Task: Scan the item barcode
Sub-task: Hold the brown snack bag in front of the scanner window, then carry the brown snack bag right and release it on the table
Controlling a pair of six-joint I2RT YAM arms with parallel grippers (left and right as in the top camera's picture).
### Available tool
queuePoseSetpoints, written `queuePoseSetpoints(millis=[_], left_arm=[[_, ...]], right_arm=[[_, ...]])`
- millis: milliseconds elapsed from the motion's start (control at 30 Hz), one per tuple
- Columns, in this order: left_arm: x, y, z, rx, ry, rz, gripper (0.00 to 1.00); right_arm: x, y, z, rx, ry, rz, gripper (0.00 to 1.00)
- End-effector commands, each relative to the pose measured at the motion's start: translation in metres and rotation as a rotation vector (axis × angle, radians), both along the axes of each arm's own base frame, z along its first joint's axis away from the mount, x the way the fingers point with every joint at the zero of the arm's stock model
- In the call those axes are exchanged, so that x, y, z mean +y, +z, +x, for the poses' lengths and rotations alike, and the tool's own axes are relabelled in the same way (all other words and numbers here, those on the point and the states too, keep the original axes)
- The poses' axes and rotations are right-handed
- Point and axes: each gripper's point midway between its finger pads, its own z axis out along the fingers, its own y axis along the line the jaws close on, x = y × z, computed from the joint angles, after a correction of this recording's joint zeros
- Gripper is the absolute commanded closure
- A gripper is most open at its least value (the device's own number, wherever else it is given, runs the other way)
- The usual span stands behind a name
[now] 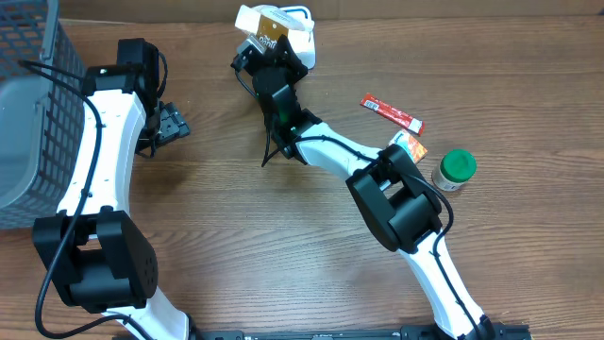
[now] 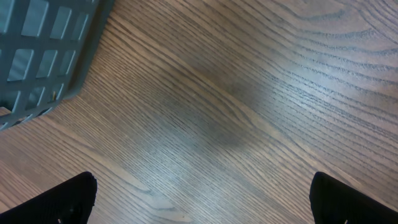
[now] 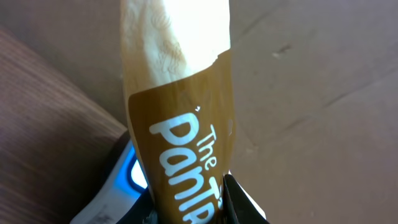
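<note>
My right gripper [image 1: 257,47] is shut on the item, a brown and white packet [image 1: 267,24] with white lettering. It holds the packet at the back of the table, over a white barcode scanner [image 1: 302,40]. In the right wrist view the packet [image 3: 180,112] stands up between the dark fingers [image 3: 239,199] of the right gripper [image 3: 189,208], and the scanner [image 3: 115,186] glows blue just behind it on the left. No barcode shows on the packet. My left gripper [image 1: 175,123] hangs open over bare wood at the left, its fingertips [image 2: 71,199] wide apart with nothing between them.
A grey mesh basket [image 1: 28,113] stands at the left edge, close to the left arm; its corner [image 2: 43,50] shows in the left wrist view. A red sachet [image 1: 392,111], an orange packet [image 1: 412,146] and a green-lidded jar [image 1: 455,170] lie at the right.
</note>
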Motion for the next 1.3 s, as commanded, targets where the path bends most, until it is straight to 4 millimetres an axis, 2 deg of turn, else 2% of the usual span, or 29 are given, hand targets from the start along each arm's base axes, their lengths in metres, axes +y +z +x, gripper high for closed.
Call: queuePoseSetpoints(millis=[0,167,233,300,433,500,600,633,667,700,733,867,967,1100,1267], left_arm=[[-0.001,0.008,0.004,-0.024,-0.006,0.012,0.0],[-0.001,0.008,0.004,-0.024,-0.006,0.012,0.0],[-0.001,0.008,0.004,-0.024,-0.006,0.012,0.0],[-0.001,0.008,0.004,-0.024,-0.006,0.012,0.0],[-0.001,0.008,0.004,-0.024,-0.006,0.012,0.0],[-0.001,0.008,0.004,-0.024,-0.006,0.012,0.0],[-0.001,0.008,0.004,-0.024,-0.006,0.012,0.0],[-0.001,0.008,0.004,-0.023,-0.006,0.012,0.0],[-0.001,0.008,0.004,-0.024,-0.006,0.012,0.0],[-0.001,0.008,0.004,-0.023,-0.006,0.012,0.0],[-0.001,0.008,0.004,-0.024,-0.006,0.012,0.0],[-0.001,0.008,0.004,-0.023,-0.006,0.012,0.0],[-0.001,0.008,0.004,-0.023,-0.006,0.012,0.0],[-0.001,0.008,0.004,-0.023,-0.006,0.012,0.0],[-0.001,0.008,0.004,-0.023,-0.006,0.012,0.0]], right_arm=[[-0.014,0.101,-0.009,-0.091,-0.027,0.172,0.97],[-0.035,0.122,-0.029,0.021,-0.083,0.29,0.97],[-0.057,0.12,-0.039,0.072,-0.174,0.329,0.96],[-0.075,0.11,-0.049,0.141,-0.241,0.332,0.97],[-0.109,0.059,-0.079,0.395,-0.343,0.32,0.96],[-0.121,0.022,-0.103,0.603,-0.359,0.297,0.96],[-0.133,-0.021,-0.141,0.899,-0.354,0.296,0.95],[-0.138,-0.03,-0.151,0.972,-0.353,0.306,0.79],[-0.143,-0.038,-0.16,1.038,-0.359,0.315,0.51],[-0.149,-0.042,-0.166,1.078,-0.37,0.32,0.08],[-0.157,-0.046,-0.171,1.111,-0.391,0.318,0.0],[-0.188,-0.051,-0.182,1.172,-0.476,0.303,0.0],[-0.201,-0.051,-0.179,1.172,-0.505,0.32,0.0],[-0.209,-0.051,-0.173,1.158,-0.517,0.34,0.0],[-0.207,-0.05,-0.166,1.133,-0.506,0.357,0.0]])
